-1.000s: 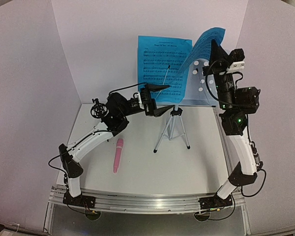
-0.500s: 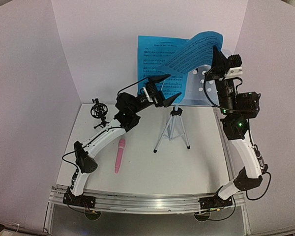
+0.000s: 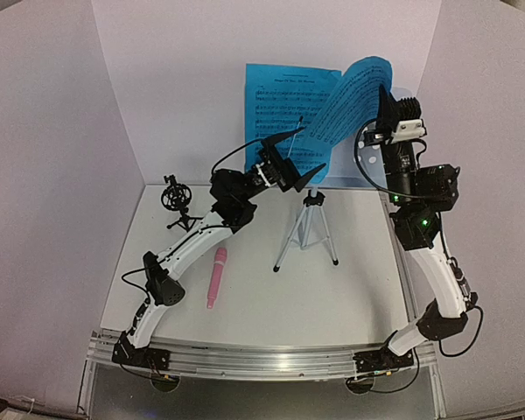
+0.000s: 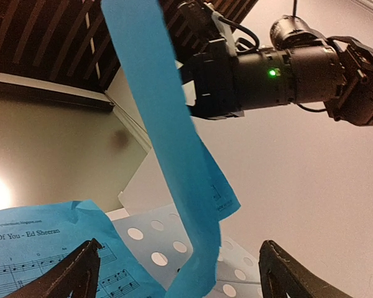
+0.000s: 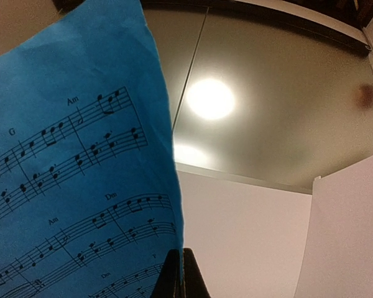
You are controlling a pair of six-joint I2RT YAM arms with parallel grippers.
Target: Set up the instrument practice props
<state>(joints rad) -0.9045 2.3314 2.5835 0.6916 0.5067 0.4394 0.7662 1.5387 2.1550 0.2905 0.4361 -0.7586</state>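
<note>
Blue music sheet (image 5: 74, 161) stands pinched in the right pincer (image 5: 181, 261).

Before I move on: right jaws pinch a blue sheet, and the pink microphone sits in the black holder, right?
No: the top view shows the pink microphone lying on the table, apart from the black holder. The rest holds.

Top view from high behind, looking down, both wrist views aimed upward, close, sharing curled music sheet (image 4: 168, 124)
</note>
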